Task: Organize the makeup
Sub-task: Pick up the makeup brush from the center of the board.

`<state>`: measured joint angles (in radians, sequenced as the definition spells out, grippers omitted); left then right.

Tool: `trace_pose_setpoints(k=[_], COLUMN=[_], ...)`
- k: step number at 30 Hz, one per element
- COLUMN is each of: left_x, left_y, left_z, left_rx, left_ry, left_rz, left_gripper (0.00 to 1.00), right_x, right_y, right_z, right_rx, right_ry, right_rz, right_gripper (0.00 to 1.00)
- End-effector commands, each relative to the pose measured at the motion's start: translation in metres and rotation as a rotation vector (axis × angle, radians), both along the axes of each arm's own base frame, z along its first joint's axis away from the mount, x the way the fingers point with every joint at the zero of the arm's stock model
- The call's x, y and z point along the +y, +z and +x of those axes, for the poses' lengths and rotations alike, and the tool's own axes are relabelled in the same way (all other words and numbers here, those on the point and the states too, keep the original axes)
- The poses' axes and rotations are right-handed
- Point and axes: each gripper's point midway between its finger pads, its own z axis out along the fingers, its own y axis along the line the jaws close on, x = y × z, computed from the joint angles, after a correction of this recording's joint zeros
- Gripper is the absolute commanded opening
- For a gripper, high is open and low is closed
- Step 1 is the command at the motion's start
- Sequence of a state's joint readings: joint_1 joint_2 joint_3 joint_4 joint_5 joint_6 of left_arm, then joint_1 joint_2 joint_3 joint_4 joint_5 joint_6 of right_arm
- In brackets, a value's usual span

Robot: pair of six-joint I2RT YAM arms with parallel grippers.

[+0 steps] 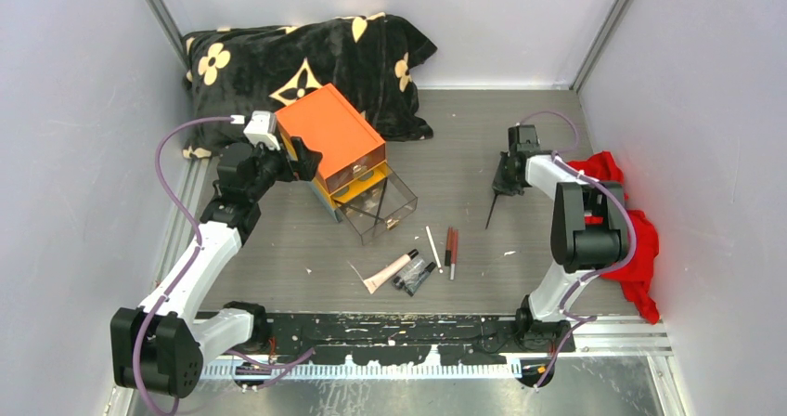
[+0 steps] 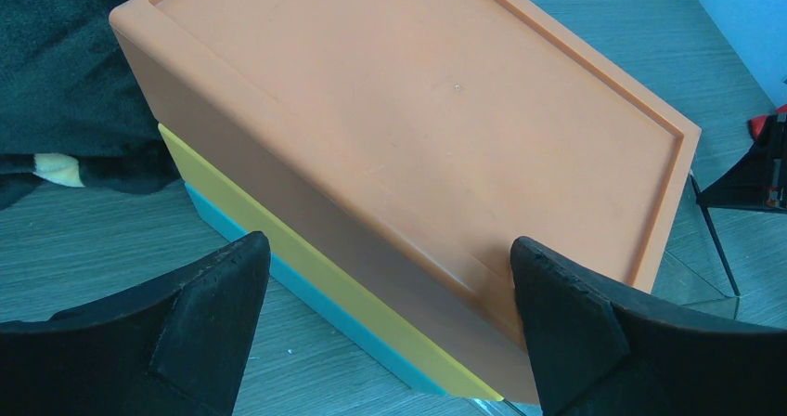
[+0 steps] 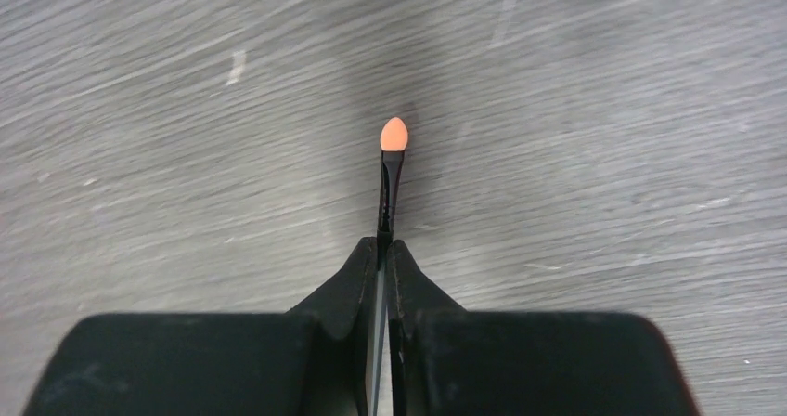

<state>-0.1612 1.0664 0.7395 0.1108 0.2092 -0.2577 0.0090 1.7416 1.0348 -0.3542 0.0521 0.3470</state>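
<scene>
The right gripper [image 3: 385,249] is closed on a thin black applicator [image 3: 390,175] with an orange tip, over the desk [image 1: 464,156] at the far right. The left gripper [image 2: 390,253] is open, straddling the side of the orange box [image 2: 418,110]. A pink tube [image 1: 390,270], a black tube [image 1: 415,275] and pencils [image 1: 452,247] lie near the middle.

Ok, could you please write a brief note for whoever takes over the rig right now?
Left gripper: open, straddling the orange box; contact unclear.
Right gripper: shut on a thin black applicator with an orange tip.
On the table in front of the box: pinkish tube, black tube, white pencil, red pencils.
Done: bottom clear drawer stands pulled out.
Left: the applicator and those loose items are not yet stowed.
</scene>
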Motion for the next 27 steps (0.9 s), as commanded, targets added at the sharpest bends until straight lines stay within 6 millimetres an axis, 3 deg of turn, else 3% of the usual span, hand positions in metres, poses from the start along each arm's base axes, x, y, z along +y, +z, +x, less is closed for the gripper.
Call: trace_pose_setpoints(k=[1, 9, 19, 23, 27], left_x=[0.010, 0.011, 0.011, 0.010, 0.010], left_y=[-0.011, -0.013, -0.009, -0.008, -0.007], left_z=[-0.004, -0.007, -0.005, -0.005, -0.004], left_rx=[0.042, 0.050, 0.047, 0.047, 0.047], left_ry=[0.026, 0.030, 0.034, 0.031, 0.032], left_rz=[0.041, 0.040, 0.038, 0.038, 0.039], left_gripper=[1.00, 1.00, 1.00, 1.00, 1.00], right_x=[0.030, 0.076, 0.135, 0.169, 0.208], right_y=[0.061, 0.096, 0.188, 0.213, 0.225], right_z=[0.017, 0.014, 0.010, 0.000, -0.018], right_rx=[-0.102, -0.150, -0.287, -0.323, -0.338], right_ry=[0.142, 0.300, 0.446, 0.509, 0.570], right_rz=[0.038, 0.046, 0.134, 0.205, 0.310], right_gripper=[0.01, 0.01, 0.01, 0.01, 0.01])
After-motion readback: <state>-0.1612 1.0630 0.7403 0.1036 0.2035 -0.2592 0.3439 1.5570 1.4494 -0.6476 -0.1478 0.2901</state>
